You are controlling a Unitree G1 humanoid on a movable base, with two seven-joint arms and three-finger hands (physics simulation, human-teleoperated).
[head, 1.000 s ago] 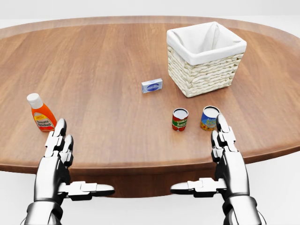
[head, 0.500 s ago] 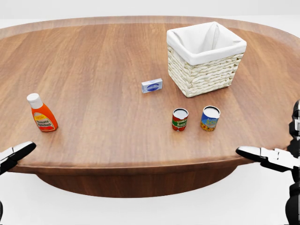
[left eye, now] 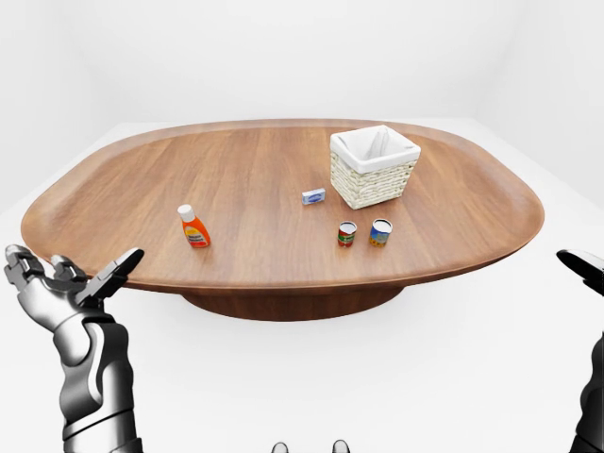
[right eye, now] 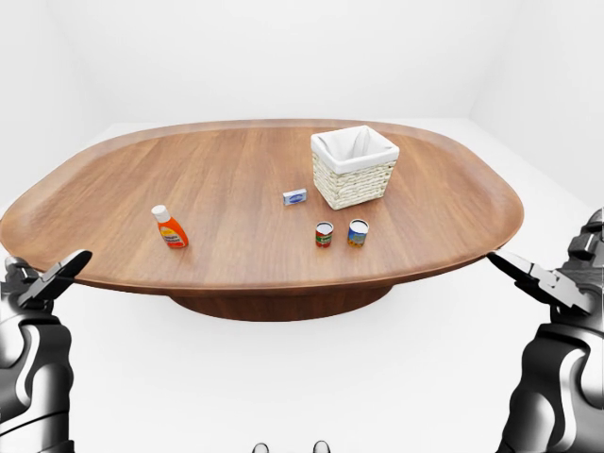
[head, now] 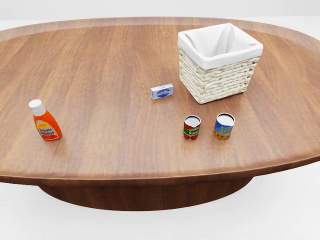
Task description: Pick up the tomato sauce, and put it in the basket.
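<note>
- Your left hand [left eye: 58,283] hangs off the table's left edge in the left-eye view, palm up, fingers spread wide, holding nothing.
- One oval wooden table [head: 110,60] carries everything; the head view shows neither of your arms.
- One ketchup bottle [head: 44,120], orange with a white cap, stands upright near the table's left side in the head view, well apart from the rest.
- One small blue-and-white box [head: 162,91] lies flat about mid-table, just left of the basket's lower corner.
- Two cans stand upright side by side, near each other but apart, below the basket in the head view.
- The left one is the tomato sauce [head: 192,127], a red and green can with a pale lid, close to the table's lower edge.
- The right one is the blue and yellow can [head: 224,126], just beside it and level with it.
- One woven basket [head: 218,80] with a white cloth lining sits at the upper right of the head view, directly above the two cans; nothing shows inside it.
- Nothing lies between the tomato sauce and the basket.
- Your right hand [right eye: 557,283] hangs off the table's right edge in the right-eye view, fingers extended and apart, gripping nothing.
</note>
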